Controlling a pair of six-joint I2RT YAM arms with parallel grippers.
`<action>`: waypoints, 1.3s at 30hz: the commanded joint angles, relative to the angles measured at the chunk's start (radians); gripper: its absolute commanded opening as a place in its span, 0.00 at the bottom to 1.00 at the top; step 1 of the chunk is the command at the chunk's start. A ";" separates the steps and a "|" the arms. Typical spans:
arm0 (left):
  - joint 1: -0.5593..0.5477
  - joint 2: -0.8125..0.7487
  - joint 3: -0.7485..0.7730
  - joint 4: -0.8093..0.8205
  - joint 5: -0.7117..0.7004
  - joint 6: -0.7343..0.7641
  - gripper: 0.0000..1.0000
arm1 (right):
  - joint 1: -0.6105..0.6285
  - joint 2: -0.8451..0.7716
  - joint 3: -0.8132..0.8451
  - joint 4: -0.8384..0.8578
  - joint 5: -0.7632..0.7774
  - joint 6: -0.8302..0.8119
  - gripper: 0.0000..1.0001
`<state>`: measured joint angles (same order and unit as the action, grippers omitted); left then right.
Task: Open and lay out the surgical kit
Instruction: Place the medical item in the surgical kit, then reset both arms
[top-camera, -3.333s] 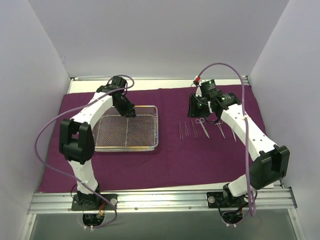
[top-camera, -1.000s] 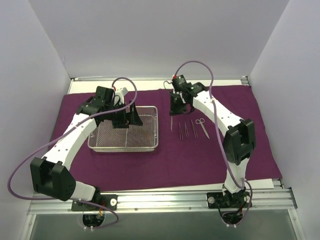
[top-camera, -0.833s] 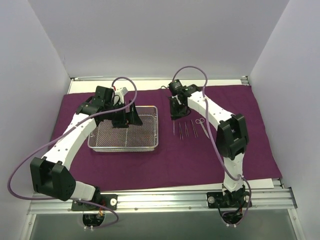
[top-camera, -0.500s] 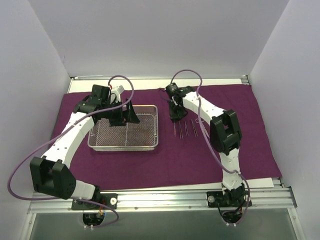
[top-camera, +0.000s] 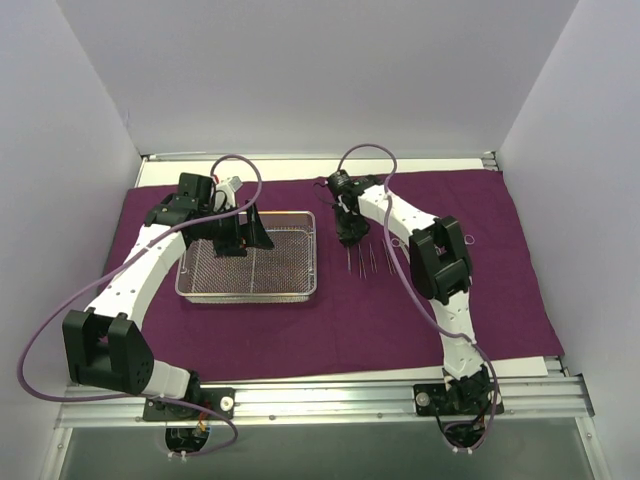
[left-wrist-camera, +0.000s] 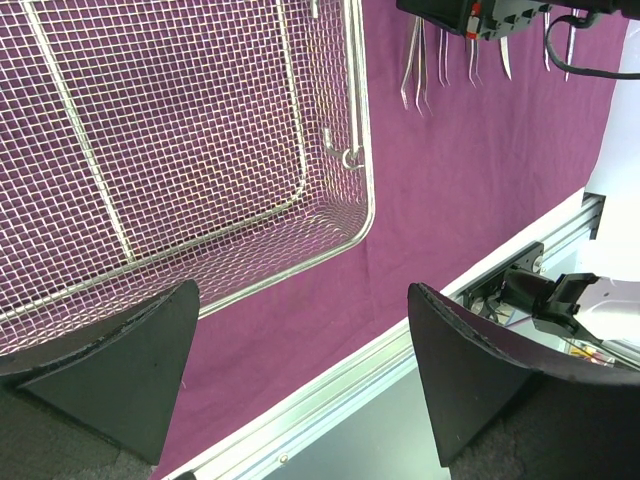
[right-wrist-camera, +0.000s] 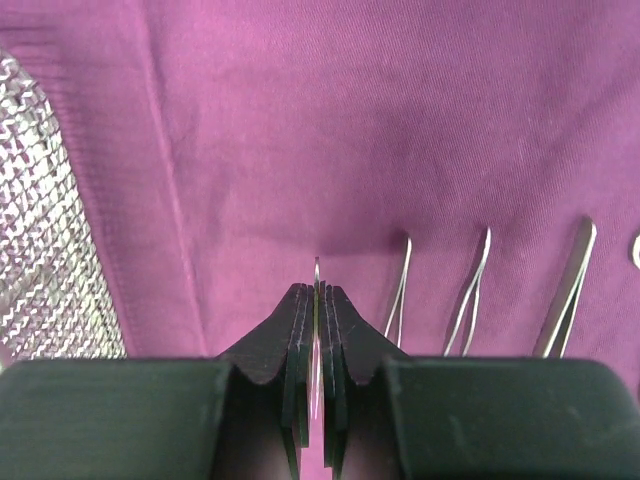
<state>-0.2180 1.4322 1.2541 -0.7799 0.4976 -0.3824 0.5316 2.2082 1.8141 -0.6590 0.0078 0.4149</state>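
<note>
In the top view, the left gripper (top-camera: 247, 233) is held over the far half of the wire-mesh tray (top-camera: 247, 296), its fingers apart and nothing between them. The tray is set on the purple cloth wrap (top-camera: 330, 325), left of the desk's middle. The left arm is bowed from the near left corner along the left side. The right gripper (top-camera: 348, 236) is lowered near the tray's far right corner, at the left end of the row of steel instruments (top-camera: 378, 260). Its closure is too small to be judged here. The right arm is folded, and its elbow hides part of the row.

In the left wrist view, both fingers (left-wrist-camera: 110, 370) are spread wide and touch nothing. The tray's right rim (left-wrist-camera: 365, 200) is seen beyond them, and its left part is cut off by the frame. The instrument tips (left-wrist-camera: 420, 70) lie at the top, partly covered by the right gripper.

In the right wrist view, the fingers (right-wrist-camera: 295, 320) are pressed together on a thin steel instrument (right-wrist-camera: 316, 268). Only its tip is shown, so its kind cannot be told. Three more instruments (right-wrist-camera: 470, 290) lie on the cloth just beside it.
</note>
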 joint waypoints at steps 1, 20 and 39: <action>0.014 0.002 0.005 0.033 0.039 0.022 0.94 | 0.008 0.021 0.054 -0.039 0.034 -0.011 0.01; 0.042 -0.006 -0.004 0.028 0.056 0.031 0.94 | 0.011 0.087 0.063 -0.054 0.041 -0.010 0.20; 0.048 -0.032 -0.041 0.068 0.059 -0.013 0.94 | 0.033 -0.162 0.031 -0.050 0.089 -0.021 1.00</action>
<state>-0.1810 1.4361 1.2209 -0.7624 0.5369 -0.3847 0.5533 2.2066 1.8683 -0.6914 0.0612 0.3927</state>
